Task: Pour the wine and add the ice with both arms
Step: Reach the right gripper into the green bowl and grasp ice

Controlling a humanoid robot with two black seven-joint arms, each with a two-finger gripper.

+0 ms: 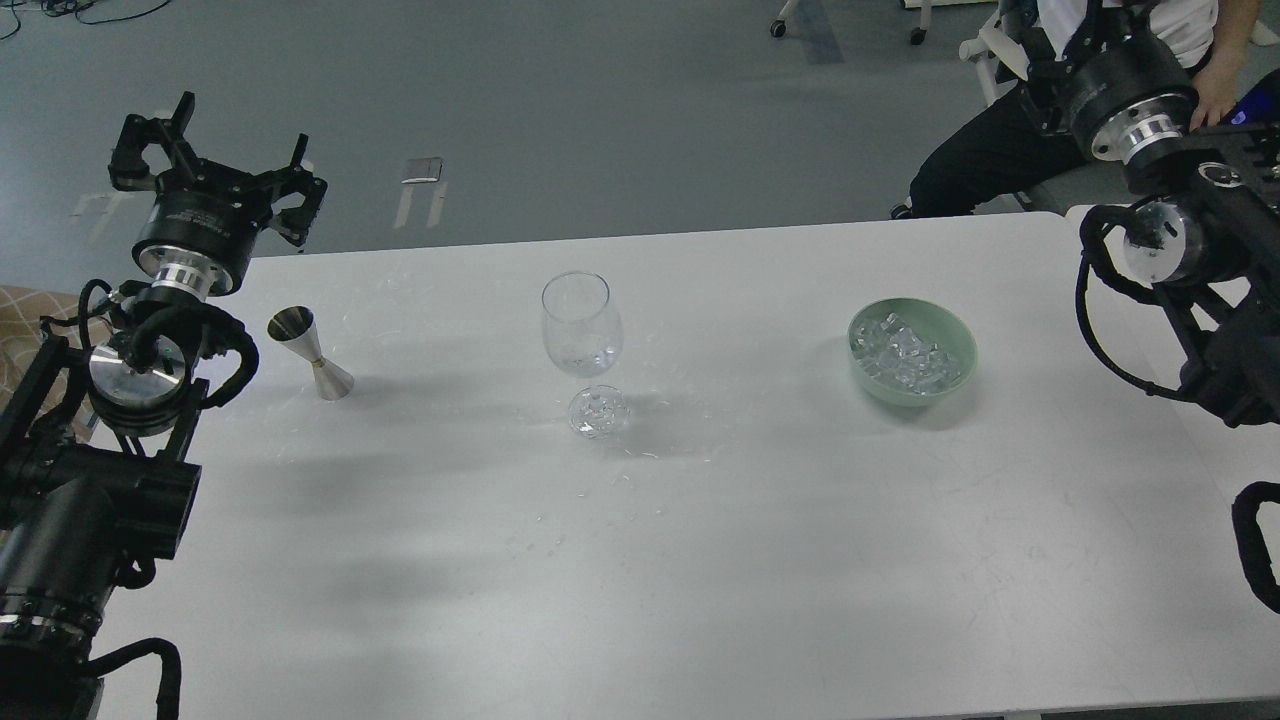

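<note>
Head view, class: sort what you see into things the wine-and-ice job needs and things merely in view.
Needed:
jigger
wine glass
green bowl
ice
left gripper

Merely in view:
seated person
checked fabric seat

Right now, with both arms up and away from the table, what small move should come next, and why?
Probably bring the right end effector down toward the green bowl. The ice sits there untouched, the jigger stands released, and the wine glass shows no cubes.

Beyond the white table's (700, 560) far right corner, you see a seated person (1010, 130); beyond its left end, a checked cushion (30, 310).
</note>
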